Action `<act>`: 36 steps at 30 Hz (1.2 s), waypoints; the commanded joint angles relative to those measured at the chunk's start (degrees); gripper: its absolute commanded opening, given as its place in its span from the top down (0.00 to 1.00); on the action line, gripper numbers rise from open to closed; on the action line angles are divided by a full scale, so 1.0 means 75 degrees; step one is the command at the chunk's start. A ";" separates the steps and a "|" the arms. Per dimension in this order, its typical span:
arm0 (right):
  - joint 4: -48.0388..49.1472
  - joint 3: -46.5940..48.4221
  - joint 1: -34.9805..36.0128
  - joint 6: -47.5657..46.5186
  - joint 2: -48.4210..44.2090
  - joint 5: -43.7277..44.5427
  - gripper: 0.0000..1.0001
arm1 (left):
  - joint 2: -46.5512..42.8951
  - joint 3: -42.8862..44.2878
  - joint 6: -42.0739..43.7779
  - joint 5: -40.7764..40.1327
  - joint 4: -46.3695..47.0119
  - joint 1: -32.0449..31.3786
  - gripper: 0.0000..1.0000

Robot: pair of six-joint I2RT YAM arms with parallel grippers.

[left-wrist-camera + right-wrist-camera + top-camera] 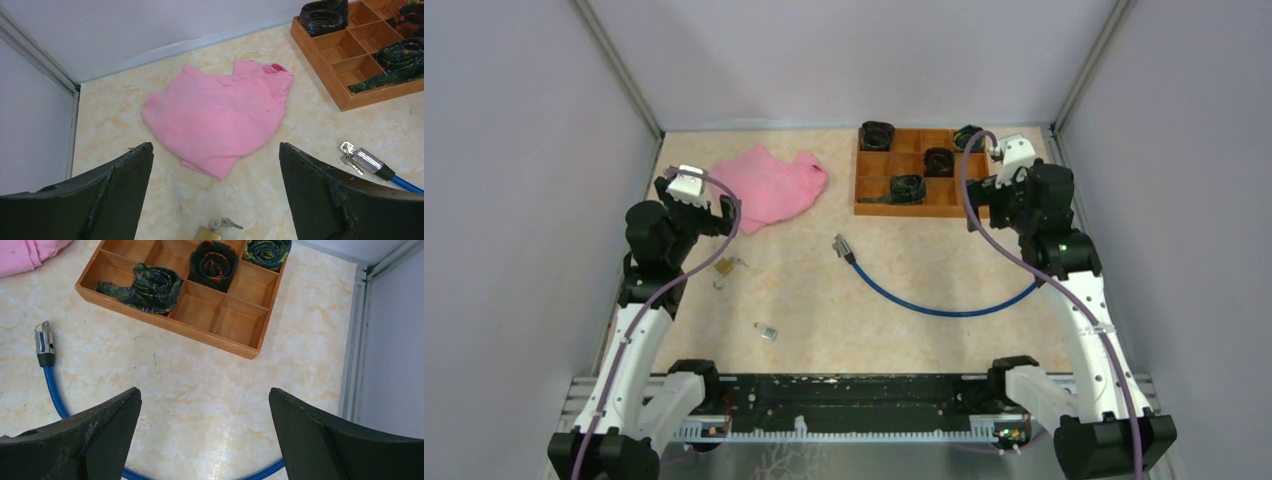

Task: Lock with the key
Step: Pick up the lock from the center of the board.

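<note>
Left gripper [215, 150]: fingers spread wide and holding nothing; it hangs over the near edge of the cloth [220, 120].
Right gripper [204, 391]: fingers also wide apart and empty, over bare table on the near side of the tray [165, 322].
Padlock [723, 266]: brass, lying on the table at the left, just near of the cloth, with its key [226, 223] at it (whether the key sits in the cylinder cannot be told).
Cable lock [369, 161]: head lies mid-table, with its own keys touching it.
Risk, target: two locks with keys are present, so the wrong one may be taken.
Risk, grasp: the key is small and lies flat, so the fingers may push it or the padlock away instead of pinching it.
Risk, turning: an unheld padlock would likely spin with the key, and the right gripper is well apart from it.
Risk, snag: the cloth edge is near the padlock and could be caught by closing fingers.
</note>
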 commanded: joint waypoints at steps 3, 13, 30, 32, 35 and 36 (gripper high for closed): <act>0.0169 0.0186 0.0136 -0.0035 -0.0460 -0.0023 0.01 | -0.0241 0.0007 0.0013 0.0166 0.0127 0.0098 0.01; 0.0141 0.0203 0.0168 -0.0187 -0.0610 0.0035 0.01 | -0.0351 -0.0117 0.0449 0.0457 -0.0193 0.0125 0.01; 0.0055 -0.0213 0.0187 -0.0736 -0.0344 -0.0445 0.01 | 0.1435 0.0032 0.8415 0.2973 -0.6464 0.0124 0.01; 0.0076 -0.0272 0.0185 -0.0767 -0.0260 -0.0471 0.01 | 0.1543 -0.0103 0.9124 0.2963 -0.6879 0.0118 0.01; 0.0086 -0.0360 0.0187 -0.0807 -0.0179 -0.0448 0.01 | 0.1603 -0.0343 0.9942 0.2961 -0.7173 0.0118 0.01; 0.0104 -0.0409 0.0186 -0.0805 -0.0172 -0.0456 0.01 | 0.1617 -0.0428 1.0274 0.2962 -0.7267 0.0121 0.01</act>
